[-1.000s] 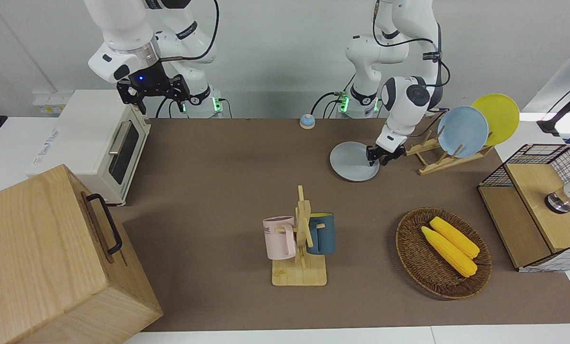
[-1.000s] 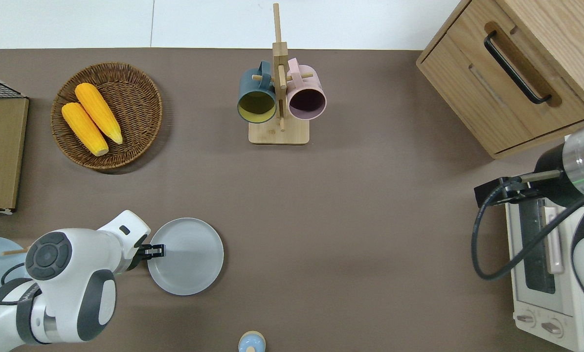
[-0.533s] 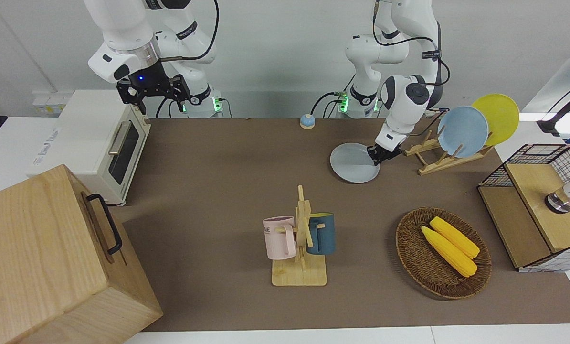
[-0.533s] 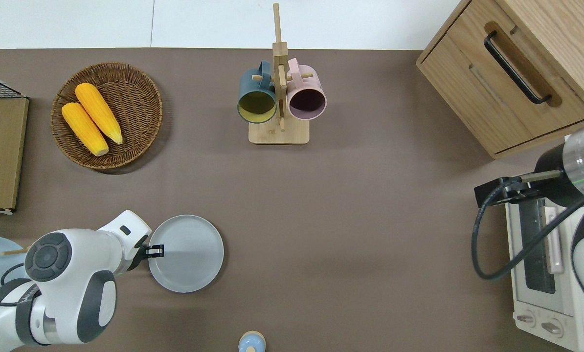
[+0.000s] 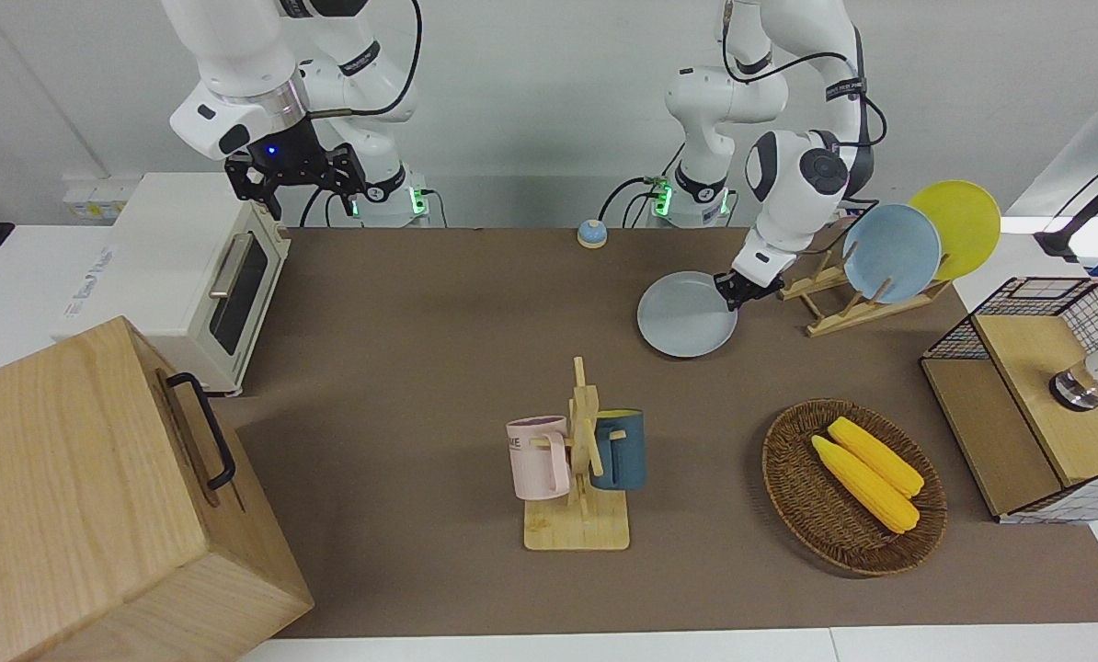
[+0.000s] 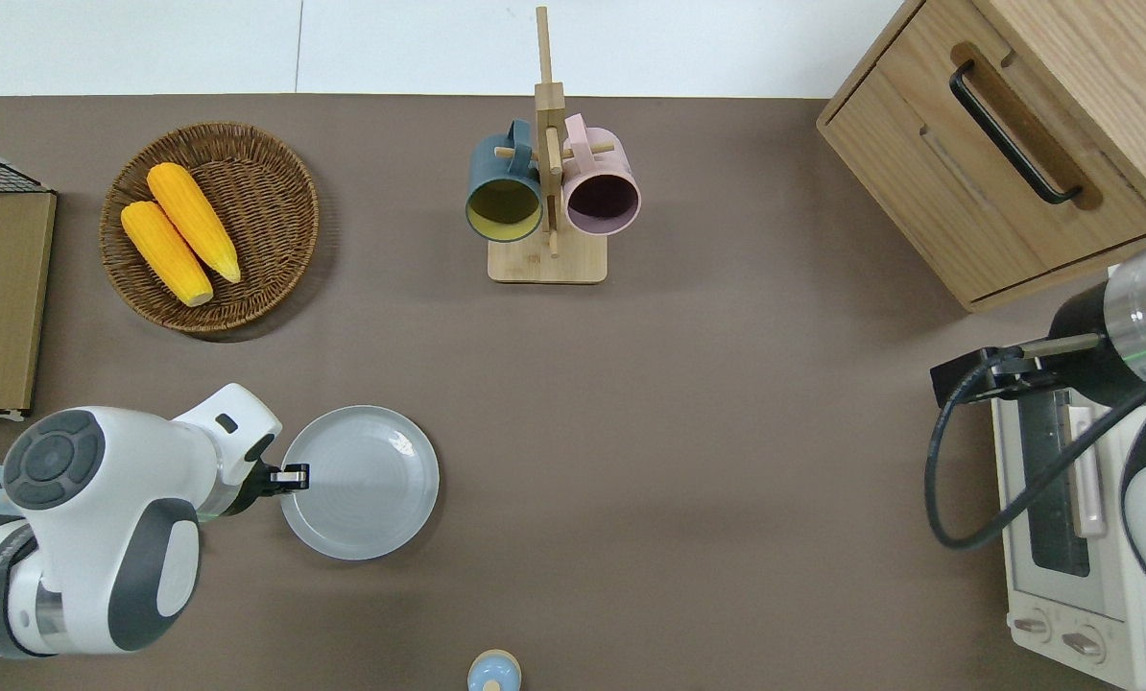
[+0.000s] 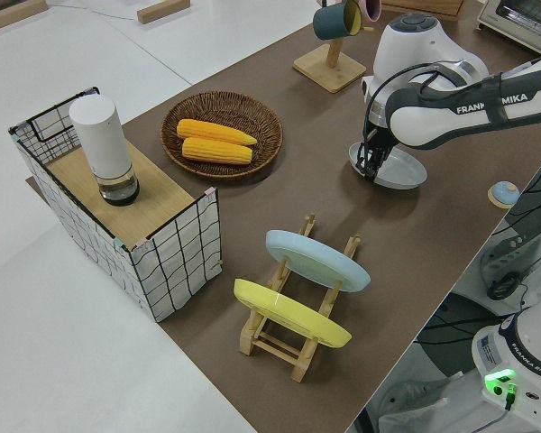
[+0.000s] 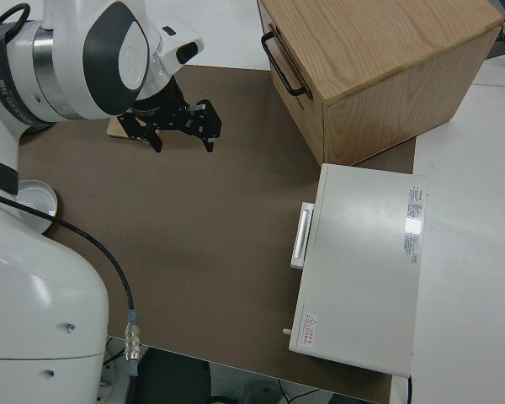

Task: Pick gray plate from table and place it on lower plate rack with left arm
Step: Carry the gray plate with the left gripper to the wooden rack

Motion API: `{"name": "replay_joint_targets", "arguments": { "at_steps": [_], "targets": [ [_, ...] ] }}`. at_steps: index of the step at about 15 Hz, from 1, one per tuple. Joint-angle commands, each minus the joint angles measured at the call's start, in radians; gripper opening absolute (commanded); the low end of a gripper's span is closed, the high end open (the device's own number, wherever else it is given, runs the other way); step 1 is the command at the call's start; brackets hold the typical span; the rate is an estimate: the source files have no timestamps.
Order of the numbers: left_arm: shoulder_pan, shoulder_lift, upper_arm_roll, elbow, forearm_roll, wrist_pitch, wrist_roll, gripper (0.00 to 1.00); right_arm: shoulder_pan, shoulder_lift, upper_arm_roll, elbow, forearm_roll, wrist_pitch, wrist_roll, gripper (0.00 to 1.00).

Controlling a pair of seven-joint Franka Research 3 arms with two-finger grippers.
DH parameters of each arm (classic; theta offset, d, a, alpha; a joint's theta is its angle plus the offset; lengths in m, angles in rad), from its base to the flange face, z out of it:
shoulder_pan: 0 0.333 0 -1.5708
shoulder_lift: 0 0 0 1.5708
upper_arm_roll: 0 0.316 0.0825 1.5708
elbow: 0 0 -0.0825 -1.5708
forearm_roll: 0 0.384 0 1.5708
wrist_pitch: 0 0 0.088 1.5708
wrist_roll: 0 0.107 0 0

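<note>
My left gripper (image 5: pixel 731 290) (image 6: pixel 290 475) is shut on the rim of the gray plate (image 5: pixel 687 314) (image 6: pixel 362 485) and holds it just off the table (image 5: pixel 420 322), slightly tilted; both also show in the left side view, the gripper (image 7: pixel 371 167) and the plate (image 7: pixel 401 171). The lower plate rack (image 5: pixel 834 317) (image 7: pixel 298 361) stands beside it, toward the left arm's end of the table. A light blue plate (image 5: pixel 891 253) and a yellow plate (image 5: pixel 958 225) lean in the rack's higher slots. My right gripper (image 5: pixel 296 179) is parked, open and empty.
A mug stand (image 5: pixel 581 460) with a pink and a blue mug stands mid-table. A wicker basket (image 5: pixel 793 487) holds two corn cobs. A wire crate (image 5: pixel 1036 395), a small bell (image 5: pixel 591 233), a toaster oven (image 5: pixel 181 276) and a wooden box (image 5: pixel 98 496) are around.
My left gripper has risen with the gray plate in it, lifting the plate off the table and a little away from the robots. The right arm has not moved.
</note>
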Motion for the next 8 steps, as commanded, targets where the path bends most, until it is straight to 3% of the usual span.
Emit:
{"name": "replay_joint_targets", "arguments": {
  "at_steps": [1,5,8],
  "targets": [
    [0.000,-0.016,0.010,0.101,0.009,-0.141,-0.003,0.00,-0.025,-0.004,0.022,0.008,-0.006,-0.012,0.012,0.983],
    [0.000,-0.015,0.015,0.194,0.010,-0.250,-0.004,0.00,-0.025,-0.002,0.022,0.008,-0.006,-0.014,0.012,0.983],
    [-0.002,-0.015,0.012,0.250,0.099,-0.316,-0.015,0.00,-0.025,-0.002,0.022,0.008,-0.006,-0.012,0.012,0.983]
  ]
}}
